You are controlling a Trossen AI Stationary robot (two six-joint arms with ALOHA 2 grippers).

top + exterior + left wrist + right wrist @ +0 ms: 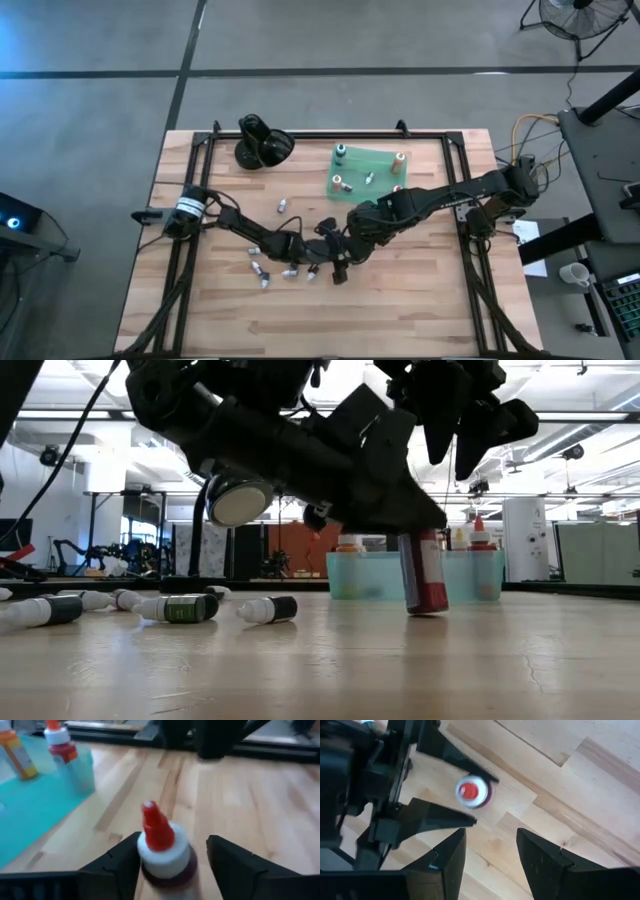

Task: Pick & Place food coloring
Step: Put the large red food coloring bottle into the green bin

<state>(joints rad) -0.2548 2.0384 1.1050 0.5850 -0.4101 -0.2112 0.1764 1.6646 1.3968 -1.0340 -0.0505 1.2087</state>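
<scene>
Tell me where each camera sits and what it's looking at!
High view: above the table, looking straight down; shows both arms.
Low view: at tabletop height, looking level across; arms come in from above the red bottle.
Left wrist view: on the left arm, looking past its fingers at the red bottle.
Right wrist view: on the right arm, looking down; shows its own fingers and the left gripper.
Shared: both wrist views see the red bottle.

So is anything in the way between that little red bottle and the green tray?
Nothing visible. The red bottle stands upright on the wood between the open fingers of the left gripper, and the bare table runs from it to the tray. The right gripper hovers above it, open.
</scene>
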